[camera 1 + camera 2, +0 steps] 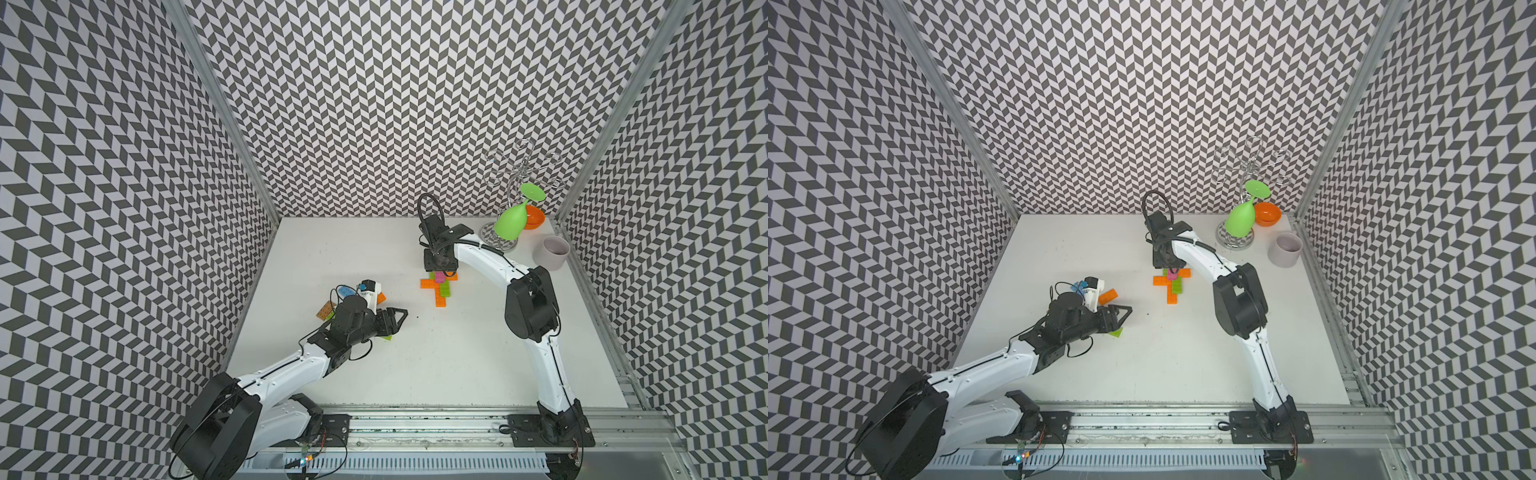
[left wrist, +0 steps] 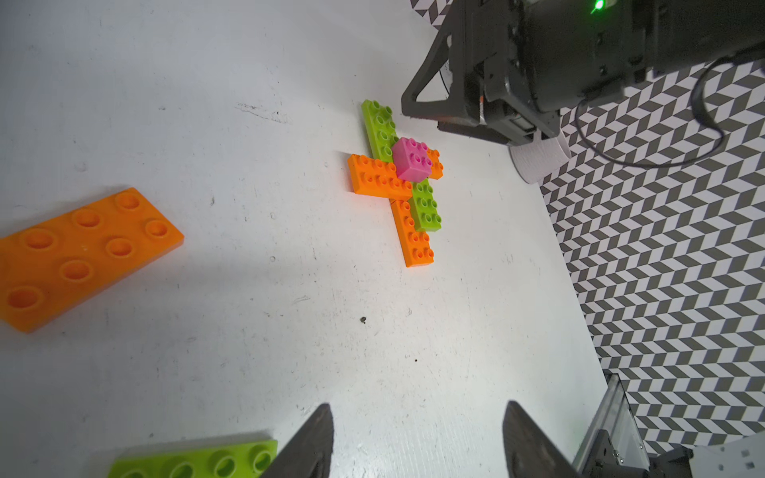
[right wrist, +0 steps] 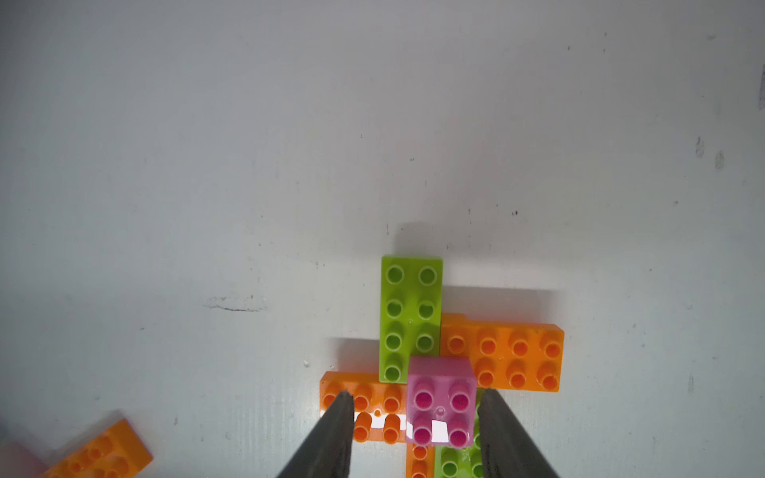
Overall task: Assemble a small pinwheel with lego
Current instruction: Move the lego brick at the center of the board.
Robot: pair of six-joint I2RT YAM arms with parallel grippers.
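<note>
The lego pinwheel (image 1: 440, 291) lies flat mid-table: orange and lime green oblong bricks crossed, with a pink square brick (image 3: 441, 403) on the hub, also visible in the left wrist view (image 2: 411, 159). My right gripper (image 3: 417, 394) hangs straight over the hub. Its jaws are open and straddle the pink brick (image 1: 439, 276), with a clear gap on one side. My left gripper (image 2: 419, 405) is open and empty, low over bare table. Beside it lie a loose lime green brick (image 2: 194, 461) and a loose orange brick (image 2: 82, 256).
Brown (image 1: 325, 311) and blue (image 1: 345, 291) bricks sit behind the left wrist. At the back right stand a wire rack with a hanging green glass (image 1: 513, 220), an orange bowl (image 1: 536, 218) and a grey cup (image 1: 555, 251). Patterned walls enclose the table.
</note>
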